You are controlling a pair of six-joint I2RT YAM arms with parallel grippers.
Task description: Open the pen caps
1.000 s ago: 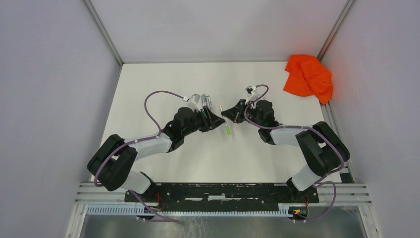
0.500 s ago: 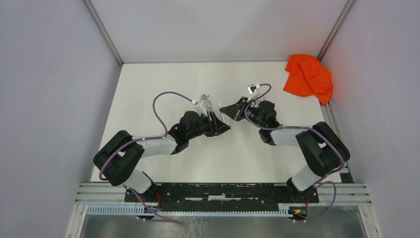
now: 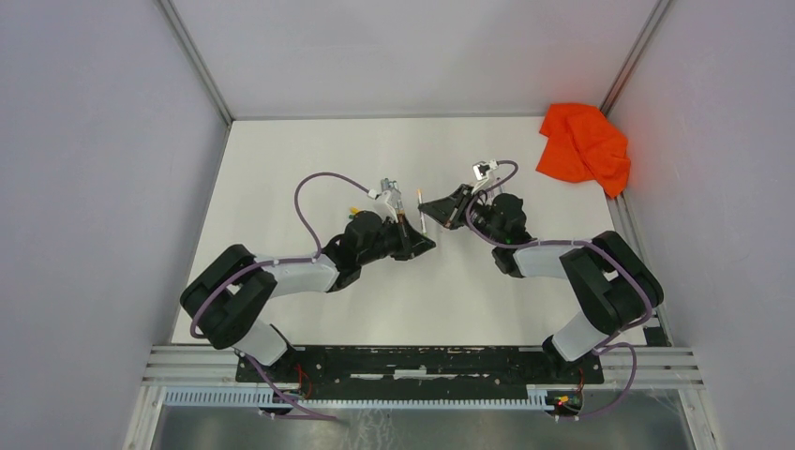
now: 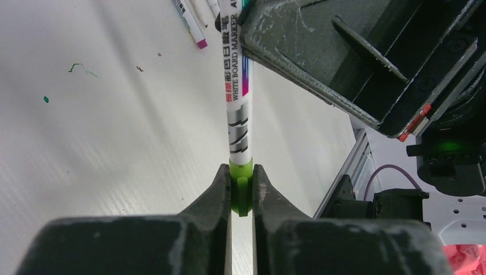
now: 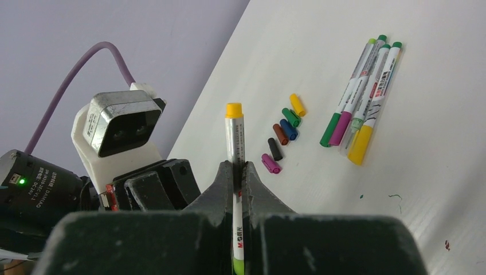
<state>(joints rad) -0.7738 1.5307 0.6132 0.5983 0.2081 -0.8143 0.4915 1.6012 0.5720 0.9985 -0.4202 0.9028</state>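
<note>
The slim grey-white marker pen [image 4: 238, 109] reads "WHITE BOARD MARKER" beside Chinese characters along its barrel, and the right wrist view adds "M&G". The left gripper [image 4: 241, 179] is clamped on the pen's stubby green plastic cap [image 4: 241, 169]. The right gripper [image 5: 235, 172] is pinched tight around the barrel, with the yellow end [image 5: 234, 109] sticking out beyond it. The right wrist view shows six loose coloured caps [image 5: 288, 129] and four more pens [image 5: 361, 97] lying on the white desk [image 5: 412, 189]. The top view alone shows a crumpled orange cloth [image 3: 583, 145].
</note>
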